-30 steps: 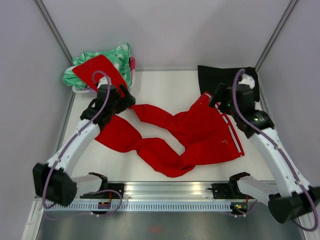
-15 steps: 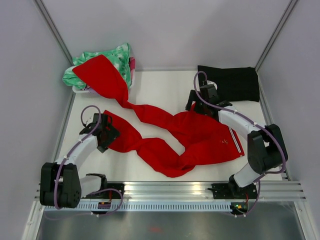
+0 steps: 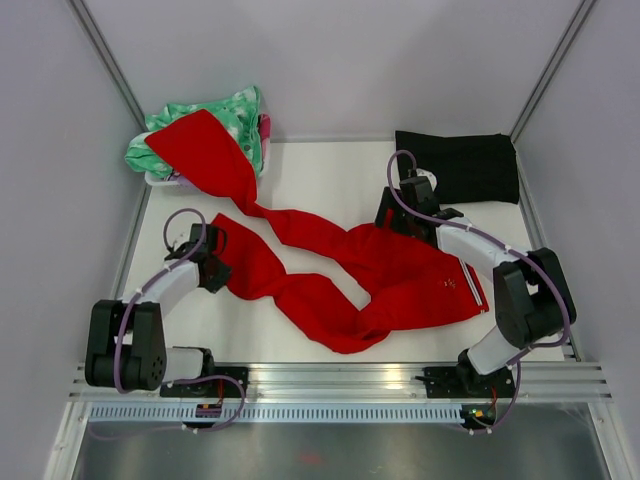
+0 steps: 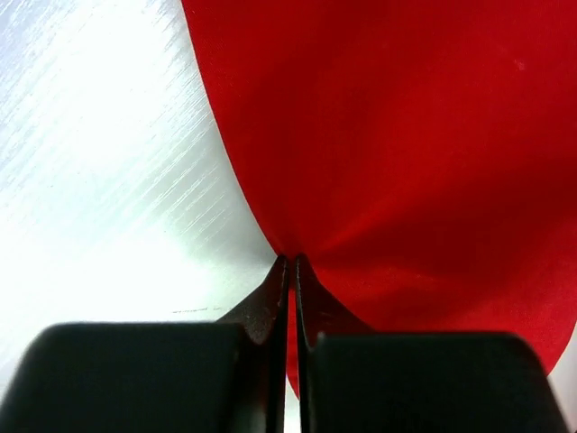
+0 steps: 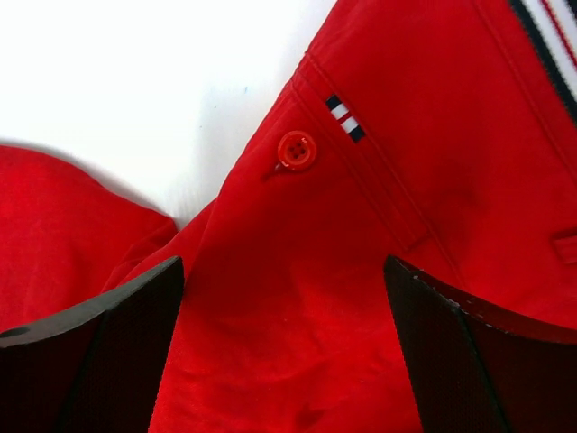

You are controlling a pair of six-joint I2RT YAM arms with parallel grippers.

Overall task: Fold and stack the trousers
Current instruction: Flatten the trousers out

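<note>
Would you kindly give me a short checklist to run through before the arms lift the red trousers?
1. Left gripper shut on the trousers, at a leg's edge: ok.
2. Right gripper gripping the waistband: not ok; its jaws stand open over the fabric near the button.
3. Legs lying flat and straight: not ok; they are twisted and bunched.
4. Far leg end free of the green-and-white garment: not ok; it lies on it.
5. Waistband apart from the black cloth: cannot tell; the right arm hides the gap.
</note>
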